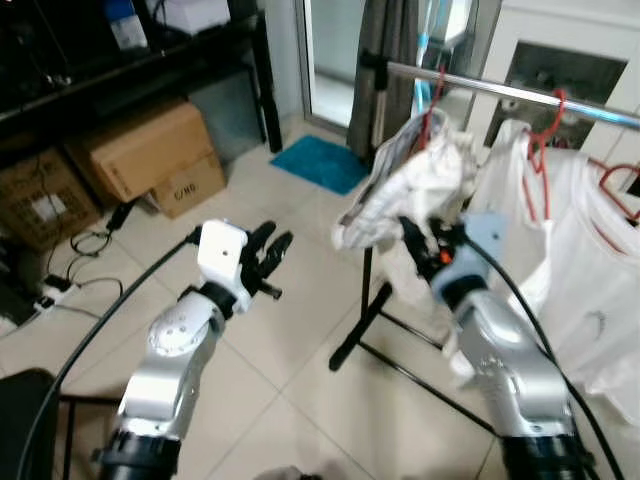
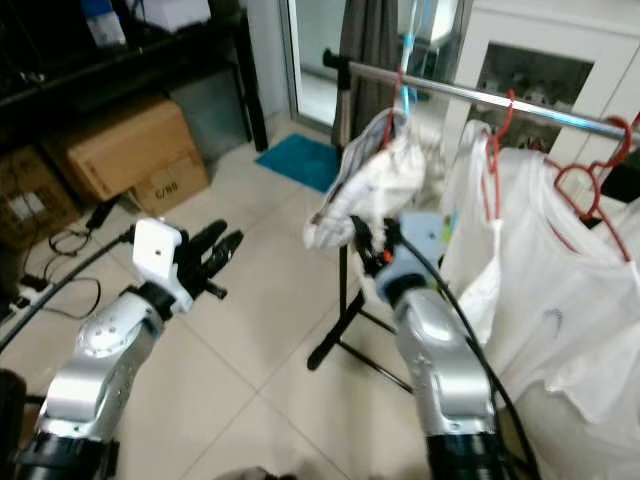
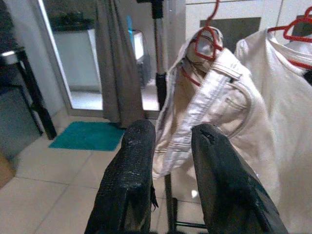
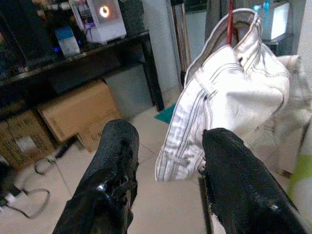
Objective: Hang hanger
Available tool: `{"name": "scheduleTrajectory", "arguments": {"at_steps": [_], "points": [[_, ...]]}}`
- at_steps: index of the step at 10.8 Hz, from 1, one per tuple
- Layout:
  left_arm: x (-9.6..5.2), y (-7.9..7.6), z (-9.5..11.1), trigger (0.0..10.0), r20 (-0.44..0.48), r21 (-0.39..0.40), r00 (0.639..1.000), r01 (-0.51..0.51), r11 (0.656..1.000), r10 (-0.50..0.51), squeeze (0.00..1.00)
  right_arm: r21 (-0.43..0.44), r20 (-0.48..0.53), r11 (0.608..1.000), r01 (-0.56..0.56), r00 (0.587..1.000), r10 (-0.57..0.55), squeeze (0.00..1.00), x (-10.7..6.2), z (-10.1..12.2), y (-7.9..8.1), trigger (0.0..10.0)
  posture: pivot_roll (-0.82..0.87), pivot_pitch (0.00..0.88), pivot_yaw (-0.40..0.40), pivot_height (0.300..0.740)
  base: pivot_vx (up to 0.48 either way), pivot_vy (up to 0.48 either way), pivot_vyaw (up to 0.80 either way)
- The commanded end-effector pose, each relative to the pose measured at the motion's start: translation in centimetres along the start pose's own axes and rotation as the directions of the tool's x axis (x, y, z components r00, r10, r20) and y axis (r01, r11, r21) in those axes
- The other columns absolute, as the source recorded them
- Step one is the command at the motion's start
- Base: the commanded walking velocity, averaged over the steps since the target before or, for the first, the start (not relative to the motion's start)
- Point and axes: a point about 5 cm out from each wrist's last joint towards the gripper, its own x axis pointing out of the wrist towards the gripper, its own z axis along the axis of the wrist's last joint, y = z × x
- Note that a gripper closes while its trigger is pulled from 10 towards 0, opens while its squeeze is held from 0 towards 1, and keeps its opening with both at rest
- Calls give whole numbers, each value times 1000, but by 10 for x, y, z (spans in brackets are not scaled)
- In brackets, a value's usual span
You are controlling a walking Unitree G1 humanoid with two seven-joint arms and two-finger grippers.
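A red hanger [image 3: 201,41] carrying white jeans [image 1: 405,190] hangs on the silver rail [image 1: 520,93] of a clothes rack. My right gripper [image 1: 418,240] is open just below and in front of the jeans [image 4: 229,92], with nothing between its fingers [image 4: 109,180]. My left gripper [image 1: 272,255] is open over the tiled floor to the left of the rack, pointing toward the jeans [image 3: 209,102]. Further right on the rail, white shirts [image 1: 590,260] hang on other red hangers [image 1: 545,140].
The rack's black legs [image 1: 365,325] spread across the tiles. A teal mat [image 1: 320,162] lies by a glass door with a grey curtain [image 3: 117,63]. Cardboard boxes [image 1: 150,155] stand under a black shelf at left, with cables [image 1: 90,240] on the floor.
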Motion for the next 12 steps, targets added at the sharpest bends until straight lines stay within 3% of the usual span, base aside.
{"name": "scheduleTrajectory", "arguments": {"at_steps": [1,4,12], "points": [[-1,8,2,10000,1,30,999,-33,999,33,0,-1,17,1000,-28,999,28,0,1,4,6,10000,-64,0,81,740,0,0,0],[4,11,4,10000,14,24,998,-60,998,60,0,-42,15,999,21,1000,-20,0,4,6,2,10000,-65,0,82,740,216,0,800],[9,7,1,10000,1,21,999,-41,999,41,0,-55,75,997,55,996,-51,0,10,18,0,10000,-67,0,79,740,371,0,0]]}}
